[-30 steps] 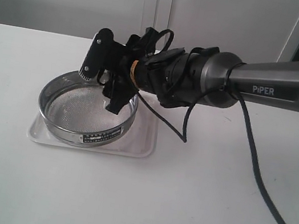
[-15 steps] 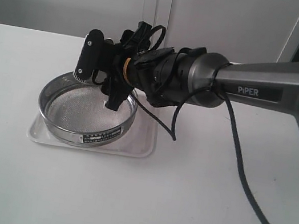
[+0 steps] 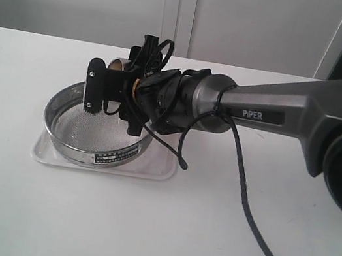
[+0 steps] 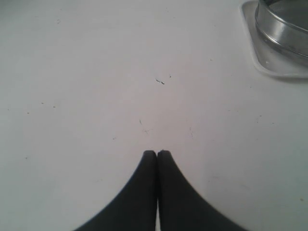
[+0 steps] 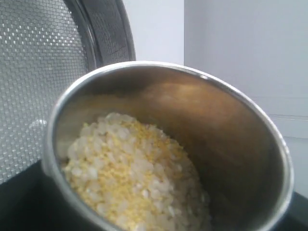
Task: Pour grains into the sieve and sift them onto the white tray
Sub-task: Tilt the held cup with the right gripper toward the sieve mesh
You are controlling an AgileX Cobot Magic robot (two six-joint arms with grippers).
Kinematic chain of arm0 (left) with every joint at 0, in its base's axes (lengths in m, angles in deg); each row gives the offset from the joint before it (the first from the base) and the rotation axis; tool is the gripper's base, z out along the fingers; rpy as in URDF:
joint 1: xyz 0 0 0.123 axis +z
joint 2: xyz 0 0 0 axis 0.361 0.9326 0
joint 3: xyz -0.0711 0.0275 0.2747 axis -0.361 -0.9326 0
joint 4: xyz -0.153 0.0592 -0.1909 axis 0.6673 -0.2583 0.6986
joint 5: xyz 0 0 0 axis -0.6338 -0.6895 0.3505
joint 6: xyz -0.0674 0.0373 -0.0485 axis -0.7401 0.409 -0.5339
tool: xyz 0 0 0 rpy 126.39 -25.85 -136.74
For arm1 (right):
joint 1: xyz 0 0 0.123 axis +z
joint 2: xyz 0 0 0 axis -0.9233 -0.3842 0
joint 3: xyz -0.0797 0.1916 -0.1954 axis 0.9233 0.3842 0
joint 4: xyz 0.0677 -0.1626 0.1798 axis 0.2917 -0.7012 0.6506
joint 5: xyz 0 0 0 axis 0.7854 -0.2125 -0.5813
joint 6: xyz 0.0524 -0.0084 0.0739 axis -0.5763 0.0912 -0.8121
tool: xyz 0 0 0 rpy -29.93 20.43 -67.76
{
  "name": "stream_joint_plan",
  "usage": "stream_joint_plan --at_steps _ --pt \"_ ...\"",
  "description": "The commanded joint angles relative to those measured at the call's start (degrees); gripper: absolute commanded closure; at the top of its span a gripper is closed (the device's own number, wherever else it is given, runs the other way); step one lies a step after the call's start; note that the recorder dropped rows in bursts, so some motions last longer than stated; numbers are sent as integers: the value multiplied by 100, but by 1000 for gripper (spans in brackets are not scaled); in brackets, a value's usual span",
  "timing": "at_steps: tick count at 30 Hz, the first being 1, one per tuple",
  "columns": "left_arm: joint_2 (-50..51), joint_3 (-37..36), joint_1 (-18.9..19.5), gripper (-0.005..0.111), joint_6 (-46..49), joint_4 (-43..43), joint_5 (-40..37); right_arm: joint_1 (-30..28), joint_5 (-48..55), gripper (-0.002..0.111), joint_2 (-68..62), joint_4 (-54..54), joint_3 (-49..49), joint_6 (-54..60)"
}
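Steel shows between the fingers of the right pincer: it is clamped on a small cup, spread only as wide as the cup's body. The wrist view hides the contact itself. The cup is tipped toward its lip, so the grains, fine yellow mixed with coarser pale ones, lie heaped on its low side. None appears to have crossed the rim, so the pour looks about to begin.

The cup hangs over the sieve, whose mesh looks bare, so that whatever spills lands inside its rim. The sieve stands in the white tray, placed to catch what falls through.

Off to the side, the left pincer is closed tight on nothing above the bare table. It sits well away from the tray, probably kept clear until the sieve needs shaking.
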Motion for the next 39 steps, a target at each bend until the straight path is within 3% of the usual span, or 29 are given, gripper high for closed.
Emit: stream_joint_plan --at_steps 1,32,39 --pt "-15 -60 0 107 -53 23 -50 -1 296 108 -46 -12 -68 268" --pt "-15 -60 0 107 -53 23 -50 -1 57 108 -104 -12 -341 2530" --pt "-15 -60 0 107 -53 23 -50 -1 16 108 -104 -12 -341 2551"
